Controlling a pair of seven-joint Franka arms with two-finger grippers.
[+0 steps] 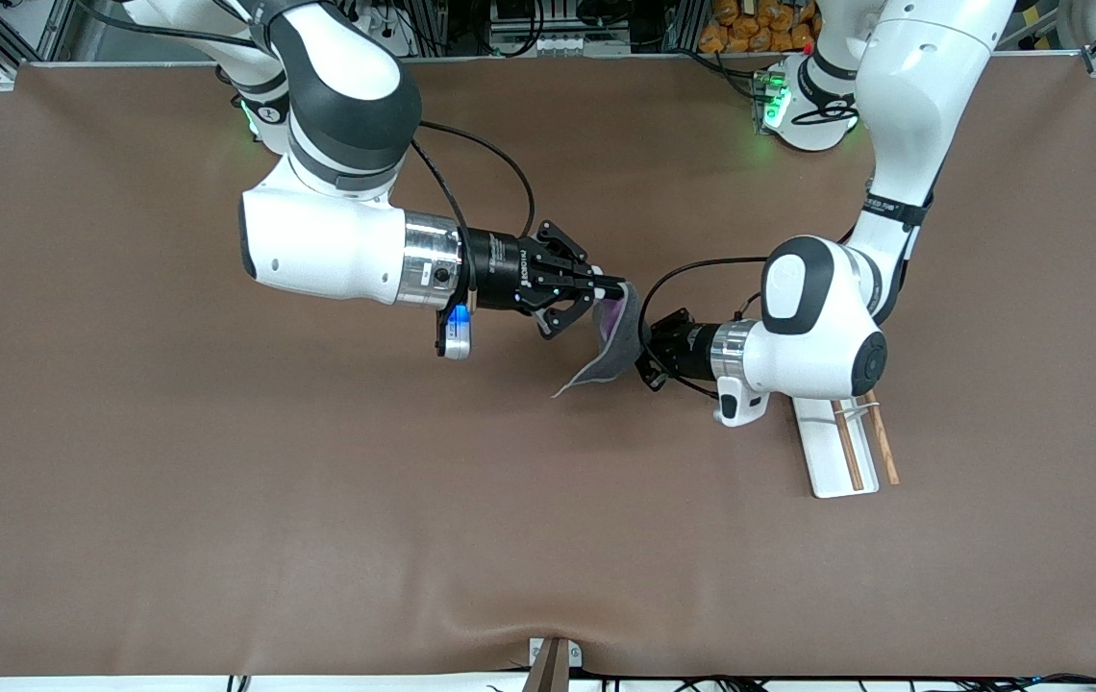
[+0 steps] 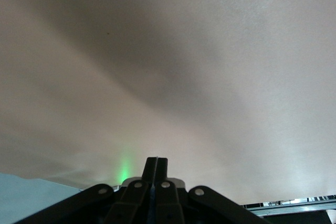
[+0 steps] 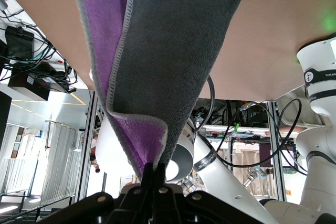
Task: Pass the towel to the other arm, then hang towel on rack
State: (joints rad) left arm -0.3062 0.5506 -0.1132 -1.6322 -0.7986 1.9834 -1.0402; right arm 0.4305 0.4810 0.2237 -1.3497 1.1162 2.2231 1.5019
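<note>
Front view: right claw point(image 1: 617, 285) is clamped shut on the towel point(image 1: 613, 341), held above the table point(image 1: 221, 481); left claw point(image 1: 646, 365), fully closed, meets the towel's lower part. Rack point(image 1: 832, 452) lies beneath the left arm.

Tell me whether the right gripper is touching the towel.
Touching. The right wrist view shows the right gripper shut on the towel, the cloth pinched between its fingertips and hanging from them.
</note>
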